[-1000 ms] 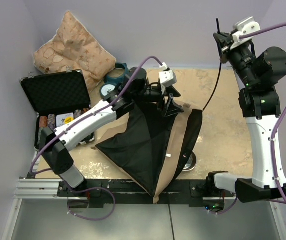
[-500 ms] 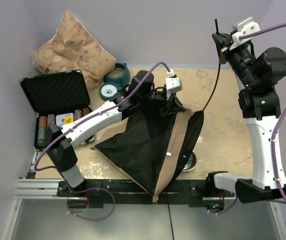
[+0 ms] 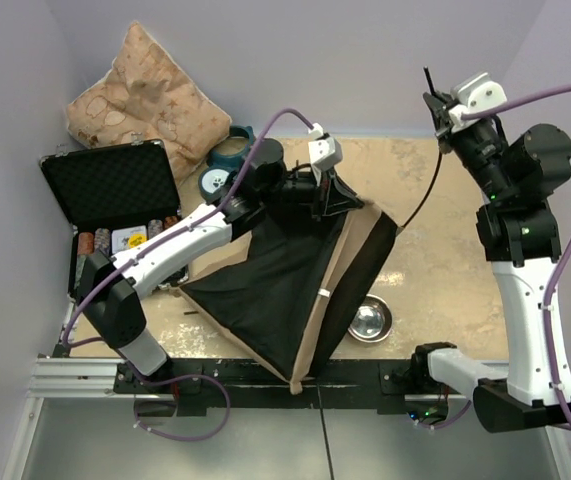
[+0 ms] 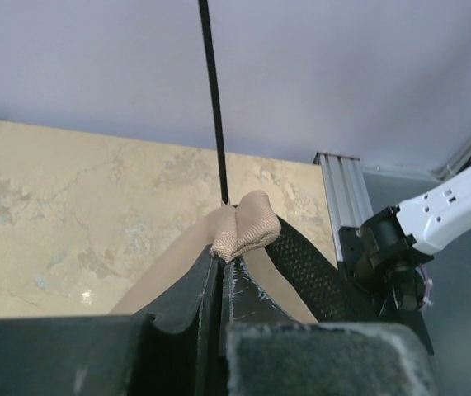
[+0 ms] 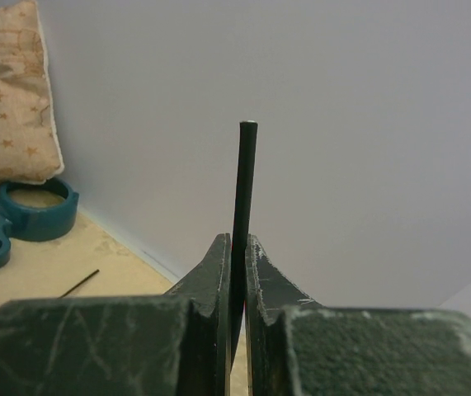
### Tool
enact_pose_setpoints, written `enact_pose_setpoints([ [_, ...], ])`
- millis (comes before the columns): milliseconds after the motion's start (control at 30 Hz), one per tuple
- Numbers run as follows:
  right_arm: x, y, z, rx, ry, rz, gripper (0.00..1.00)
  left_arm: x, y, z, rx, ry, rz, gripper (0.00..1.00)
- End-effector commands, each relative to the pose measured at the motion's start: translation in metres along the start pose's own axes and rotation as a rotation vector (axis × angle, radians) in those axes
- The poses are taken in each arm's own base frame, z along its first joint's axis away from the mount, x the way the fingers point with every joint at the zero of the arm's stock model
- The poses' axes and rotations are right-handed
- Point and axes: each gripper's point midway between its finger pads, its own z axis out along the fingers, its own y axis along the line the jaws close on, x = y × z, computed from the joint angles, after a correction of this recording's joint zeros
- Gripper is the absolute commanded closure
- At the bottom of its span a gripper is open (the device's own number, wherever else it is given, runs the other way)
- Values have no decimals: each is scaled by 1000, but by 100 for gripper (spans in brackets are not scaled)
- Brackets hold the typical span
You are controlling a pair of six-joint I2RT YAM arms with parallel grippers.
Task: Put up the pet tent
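The pet tent [image 3: 285, 285] lies collapsed mid-table, black lining up, with a tan band along its right side. My left gripper [image 3: 336, 196] is shut on the tent's tan top corner. In the left wrist view a fold of tan fabric [image 4: 240, 233] bulges out just past the closed tips of my left gripper [image 4: 219, 257]. A thin dark pole [image 4: 212, 99] rises from that corner. The same pole [image 3: 431, 180] curves up to my right gripper [image 3: 442, 104], which is raised at the back right. The right gripper [image 5: 237, 244] is shut on the pole [image 5: 245, 165], whose end sticks out beyond the tips.
A star-patterned pillow [image 3: 145, 95] leans at the back left. An open black case [image 3: 110, 185] with chips lies at the left edge, and a teal pet item [image 3: 227, 160] sits behind the tent. A metal bowl [image 3: 370, 320] sits right of the tent. A loose thin rod [image 5: 79, 283] lies near the wall.
My left gripper has shut on the tent's top corner. The fabric shifted left, uncovering the metal bowl. The right gripper moved slightly down and toward the front with the pole.
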Motion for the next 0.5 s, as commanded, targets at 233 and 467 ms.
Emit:
enact_pose_setpoints([
  [233,77,65,-28,-305,172,-258,100,-122,-14,-43,44,-390,19,100],
  [467,109,92,-43,-443,237,-326,100,-152,-10,-51,41,-467,-12,100],
])
